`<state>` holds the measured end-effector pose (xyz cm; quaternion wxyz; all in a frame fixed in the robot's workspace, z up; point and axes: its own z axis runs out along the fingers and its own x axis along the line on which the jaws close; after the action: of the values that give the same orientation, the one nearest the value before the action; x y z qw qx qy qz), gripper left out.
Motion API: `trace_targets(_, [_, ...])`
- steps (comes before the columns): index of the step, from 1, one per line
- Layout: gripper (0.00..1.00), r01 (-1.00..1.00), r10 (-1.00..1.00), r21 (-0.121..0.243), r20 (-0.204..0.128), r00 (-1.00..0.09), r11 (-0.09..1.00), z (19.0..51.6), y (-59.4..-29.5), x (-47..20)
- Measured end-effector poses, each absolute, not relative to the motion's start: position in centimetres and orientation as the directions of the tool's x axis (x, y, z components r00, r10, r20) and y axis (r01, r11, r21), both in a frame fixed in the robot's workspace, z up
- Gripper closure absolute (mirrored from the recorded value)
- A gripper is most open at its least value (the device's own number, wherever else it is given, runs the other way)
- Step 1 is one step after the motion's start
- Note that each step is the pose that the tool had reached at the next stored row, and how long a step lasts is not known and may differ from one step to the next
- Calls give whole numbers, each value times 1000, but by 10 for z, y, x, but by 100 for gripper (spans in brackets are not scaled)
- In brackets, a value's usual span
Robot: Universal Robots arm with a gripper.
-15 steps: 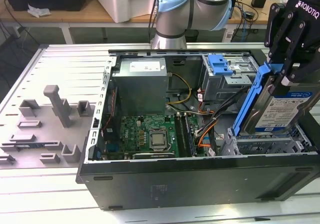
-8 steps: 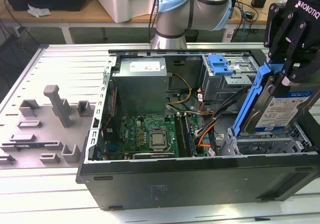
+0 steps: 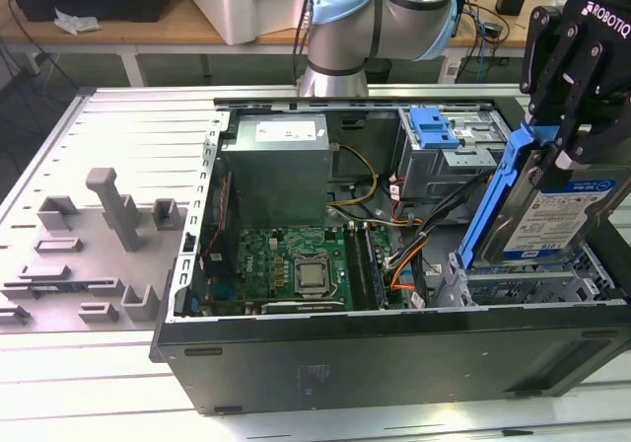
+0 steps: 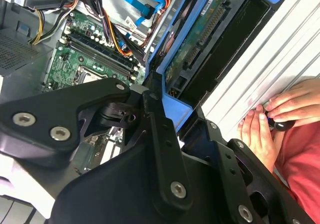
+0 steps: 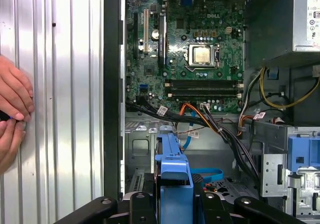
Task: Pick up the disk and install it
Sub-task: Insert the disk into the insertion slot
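The disk (image 3: 567, 215), silver with a blue-and-white label and a blue carrier frame (image 3: 490, 205), hangs tilted on edge over the drive bay (image 3: 532, 284) at the exterior view's right end of the open computer case. My black gripper (image 3: 564, 141) is shut on its upper end. In the second wrist view the disk's green circuit side (image 4: 197, 39) and blue frame run away from the fingers (image 4: 160, 134). The first wrist view has the frame's blue end (image 5: 173, 174) clamped between the fingers (image 5: 137, 204), above the bay floor.
Inside the case (image 3: 394, 348) lie the motherboard (image 3: 296, 264), a grey power-supply box (image 3: 276, 171), loose cables (image 3: 414, 250) and a drive cage with a light-blue clip (image 3: 434, 126). Grey fixture blocks (image 3: 108, 235) stand to the exterior view's left. A person's hands (image 5: 12, 114) rest on the ribbed table beside the case.
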<state>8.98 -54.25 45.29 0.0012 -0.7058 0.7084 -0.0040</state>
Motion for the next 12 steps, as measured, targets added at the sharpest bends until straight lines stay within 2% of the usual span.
trace_targets(12, [64, -1000, -1000, -7, 4, -4, 4, 456, -543, 90])
